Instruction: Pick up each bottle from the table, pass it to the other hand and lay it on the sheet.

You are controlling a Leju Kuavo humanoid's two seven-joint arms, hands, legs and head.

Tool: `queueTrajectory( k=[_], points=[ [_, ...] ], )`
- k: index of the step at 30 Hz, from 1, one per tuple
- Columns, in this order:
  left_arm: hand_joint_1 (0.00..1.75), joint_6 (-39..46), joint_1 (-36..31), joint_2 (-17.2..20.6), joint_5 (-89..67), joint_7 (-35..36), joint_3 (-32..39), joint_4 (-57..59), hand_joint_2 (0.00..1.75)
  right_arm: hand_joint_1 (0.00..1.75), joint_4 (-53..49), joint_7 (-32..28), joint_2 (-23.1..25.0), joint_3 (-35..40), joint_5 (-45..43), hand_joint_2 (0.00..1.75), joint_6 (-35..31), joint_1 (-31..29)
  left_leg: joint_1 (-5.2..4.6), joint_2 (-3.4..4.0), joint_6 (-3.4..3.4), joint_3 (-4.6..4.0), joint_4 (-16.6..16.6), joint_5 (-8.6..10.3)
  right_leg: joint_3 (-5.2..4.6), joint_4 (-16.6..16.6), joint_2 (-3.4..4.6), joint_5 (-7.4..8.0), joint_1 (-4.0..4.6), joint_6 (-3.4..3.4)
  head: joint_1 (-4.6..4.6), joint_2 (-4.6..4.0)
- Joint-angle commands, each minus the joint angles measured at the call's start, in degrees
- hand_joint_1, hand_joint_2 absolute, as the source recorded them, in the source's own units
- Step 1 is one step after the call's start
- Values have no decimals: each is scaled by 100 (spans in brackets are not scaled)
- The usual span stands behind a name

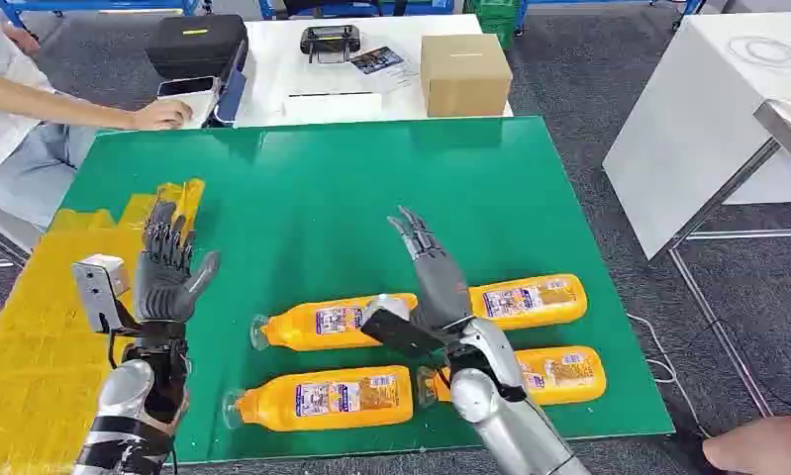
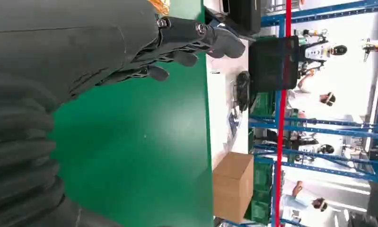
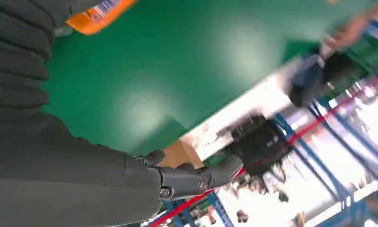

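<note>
Your four bottles (image 1: 334,321) of orange liquid lie on their sides near the green table's (image 1: 302,188) front edge, two rows of two. Your right hand (image 1: 433,272) hovers over the back row, fingers spread, holding nothing. Your left hand (image 1: 166,269) is raised with fingers apart, empty, beside the yellow sheet (image 1: 35,336) at the table's left edge.

Four orange bottles with clear caps and printed labels lie on their sides on the green mat, caps toward the left, in two rows in the lower middle of the head view: rear left bottle (image 1: 332,322), rear right bottle (image 1: 532,300), front left bottle (image 1: 324,397), front right bottle (image 1: 559,374). The yellow sheet (image 1: 35,336) lies flat at the lower left, bare of bottles
</note>
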Motion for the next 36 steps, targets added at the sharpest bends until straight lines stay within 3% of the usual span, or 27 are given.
queueTrajectory(
  k=[1,7,25,36],
  points=[
    [0,-34,-322,-177,30,40,174,286,175,0,1805,165,-109,741,240,175,309,-857,6,2,3,13,1,-6,18,-7,-3,-3,7,-4,4,0],
    [0,26,-558,-222,-28,51,69,539,175,0,3020,131,101,1060,362,175,570,-1318,4,4,1,16,-1,-5,19,-5,0,-2,6,-5,2,0],
    [0,22,-547,-215,-27,51,72,544,175,0,3021,131,110,1062,362,175,572,-1322,0,-5,2,6,1,-2,8,-1,-6,-3,1,-3,2,0],
    [0,646,-674,-414,-295,-348,-19,525,175,0,4311,65,372,1436,399,175,810,-1790,4,-6,2,11,3,-6,16,-2,-8,-5,5,-4,0,0]
  ],
)
